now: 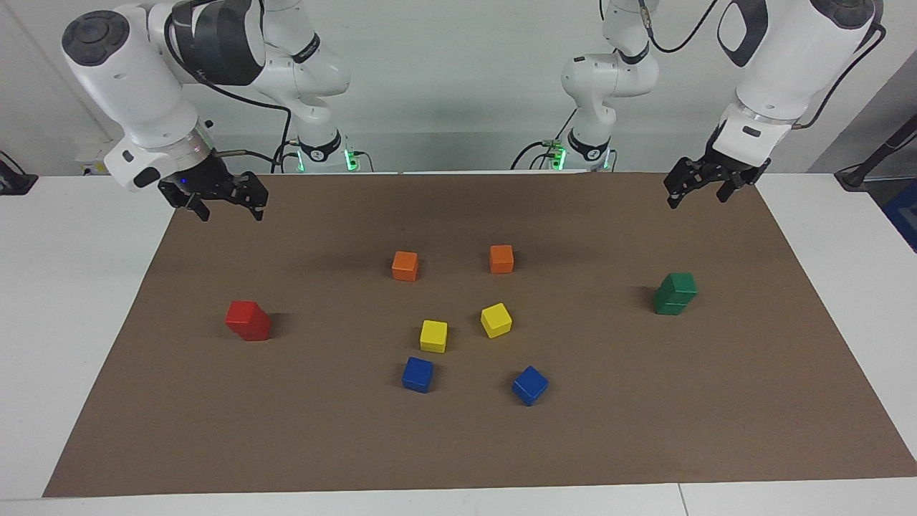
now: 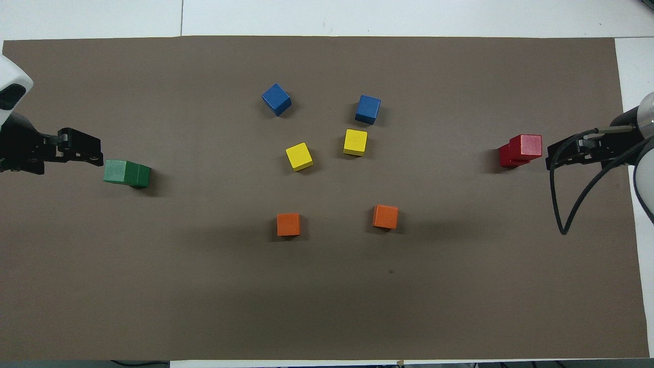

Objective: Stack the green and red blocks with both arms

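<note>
Arms: two glossy white hard-shelled robot arms (image 1: 136, 86) (image 1: 788, 64), dark grey caps.
Grippers: matt black left gripper (image 1: 706, 188), right gripper (image 1: 226, 204).
Cubes: matt painted green stack (image 1: 674, 293), red stack (image 1: 248, 319).
Mat: smooth matt brown paper-like sheet (image 1: 645, 416).

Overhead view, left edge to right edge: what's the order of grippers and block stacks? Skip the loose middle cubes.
left gripper → green stack → red stack → right gripper. Both stacks are two cubes high in the facing view, with each gripper up in the air.
</note>
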Robot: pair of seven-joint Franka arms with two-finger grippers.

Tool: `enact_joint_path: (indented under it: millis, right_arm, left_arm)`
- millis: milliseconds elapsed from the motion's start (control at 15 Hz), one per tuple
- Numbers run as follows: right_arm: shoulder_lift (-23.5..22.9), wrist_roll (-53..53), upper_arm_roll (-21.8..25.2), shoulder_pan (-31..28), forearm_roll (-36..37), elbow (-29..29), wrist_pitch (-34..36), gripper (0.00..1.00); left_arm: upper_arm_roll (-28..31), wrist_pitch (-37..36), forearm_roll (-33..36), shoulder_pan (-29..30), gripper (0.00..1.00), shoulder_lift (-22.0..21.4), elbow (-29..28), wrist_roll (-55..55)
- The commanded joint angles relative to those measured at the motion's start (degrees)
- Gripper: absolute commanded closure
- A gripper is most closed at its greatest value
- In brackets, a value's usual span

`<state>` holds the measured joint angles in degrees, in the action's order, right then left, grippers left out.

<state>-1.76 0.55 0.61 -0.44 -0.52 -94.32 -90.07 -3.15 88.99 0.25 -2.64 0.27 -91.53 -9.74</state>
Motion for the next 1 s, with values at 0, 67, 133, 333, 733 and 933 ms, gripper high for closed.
enact_joint_path:
  millis: [0,67,133,333,733,933]
  right_arm:
    - [0.9,-0.1,-0.3,-0.3,0.9,-0.6,0.3,0.0]
    - [0.9,-0.1,-0.3,-0.5,1.0,-0.5,0.0,0.0]
    - [1.0,-0.1,-0.3,-1.0,1.1,-0.5,-0.2,0.0]
    - [1.8,0.1,-0.4,-0.3,1.3,-1.0,-2.5,0.0]
    - [5.4,0.2,-0.1,1.0,1.2,-6.0,-4.8,0.0]
    - [5.2,0.2,-0.1,0.8,1.2,-5.9,-5.1,0.0]
  left_arm:
    - [-0.7,2.8,-0.4,0.8,0.0,-2.0,-2.7,-1.3]
    - [-0.7,3.6,-0.9,0.8,0.0,-2.0,-2.7,-1.3]
    - [-0.7,4.0,-1.2,0.8,0.0,-1.9,-2.8,-1.3]
    - [-0.7,7.2,-1.0,0.7,0.0,-1.8,-3.5,-0.1]
    - [-0.6,6.0,-0.3,0.8,0.0,-1.8,-3.4,4.1]
    - [-0.6,5.3,0.2,0.8,0.0,-1.8,-3.2,3.8]
